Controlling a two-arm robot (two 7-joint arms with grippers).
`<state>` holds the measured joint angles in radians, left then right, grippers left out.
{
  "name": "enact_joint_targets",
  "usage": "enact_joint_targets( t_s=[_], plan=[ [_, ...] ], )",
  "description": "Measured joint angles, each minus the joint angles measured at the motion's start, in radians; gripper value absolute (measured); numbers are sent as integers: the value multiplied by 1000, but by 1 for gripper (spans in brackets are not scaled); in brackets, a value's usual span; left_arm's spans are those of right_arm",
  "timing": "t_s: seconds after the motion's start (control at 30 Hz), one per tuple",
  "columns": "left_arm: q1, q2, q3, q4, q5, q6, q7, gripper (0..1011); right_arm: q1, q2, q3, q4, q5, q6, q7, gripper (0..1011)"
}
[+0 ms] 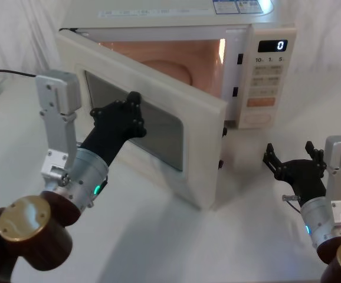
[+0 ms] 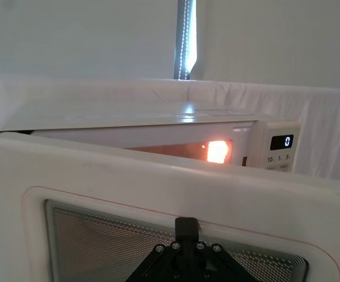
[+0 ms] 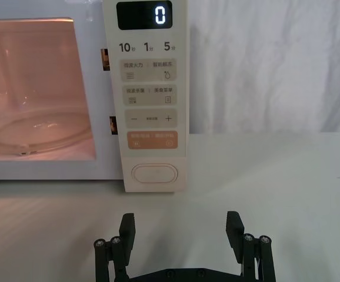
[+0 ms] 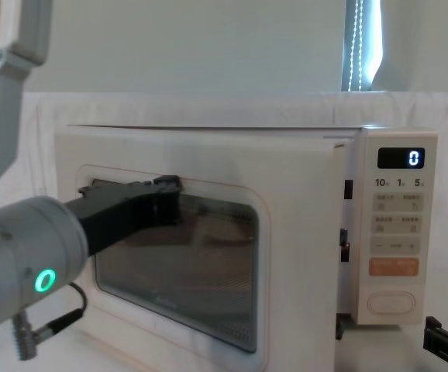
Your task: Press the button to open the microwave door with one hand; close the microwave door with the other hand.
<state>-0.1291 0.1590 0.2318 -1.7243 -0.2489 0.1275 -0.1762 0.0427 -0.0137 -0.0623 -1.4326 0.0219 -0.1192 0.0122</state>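
The microwave door (image 1: 153,112) stands partly open, swung out toward me on its hinge at my left side, with its free edge well forward of the oven body. The cavity behind it is lit orange. In the chest view the door (image 4: 286,232) covers most of the oven front, and a gap shows between its free edge and the control panel (image 4: 397,232).

My left gripper (image 1: 132,115) is against the outer face of the door, on the dark glass window (image 1: 158,132), near the window's upper part. In the left wrist view the fingertip (image 2: 186,226) meets the mesh of the window (image 2: 99,247) just below the orange outline. These jaws are shut: the fingers appear bunched together at the glass, and they hold nothing.

My right gripper (image 1: 294,159) hovers above the table (image 1: 241,236), in front of the control panel and apart from it. Its jaws are spread wide and hold nothing. In the right wrist view the two fingers (image 3: 127,226) stand upright on either side of the gap, and the button (image 3: 154,174) lies beyond them, at the bottom of the panel, untouched.

The button (image 1: 259,118) sits below the orange key (image 1: 261,102), with the display (image 1: 272,45) reading 0 at the top of the panel.
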Motion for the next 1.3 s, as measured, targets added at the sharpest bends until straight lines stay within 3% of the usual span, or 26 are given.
enact_joint_targets(
  t_s=[0.23,0.57,1.0,1.3],
  plan=[
    [-48,-33,35,58,20,-2,12,0,0,0,0,0,0,0,0,1002],
    [-115,-110,64,142,44,-11,52,0,0,0,0,0,0,0,0,1002],
    [-194,-177,67,262,98,-61,84,0,0,0,0,0,0,0,0,1002],
    [-240,-192,60,307,117,-66,80,0,0,0,0,0,0,0,0,1002]
  ],
)
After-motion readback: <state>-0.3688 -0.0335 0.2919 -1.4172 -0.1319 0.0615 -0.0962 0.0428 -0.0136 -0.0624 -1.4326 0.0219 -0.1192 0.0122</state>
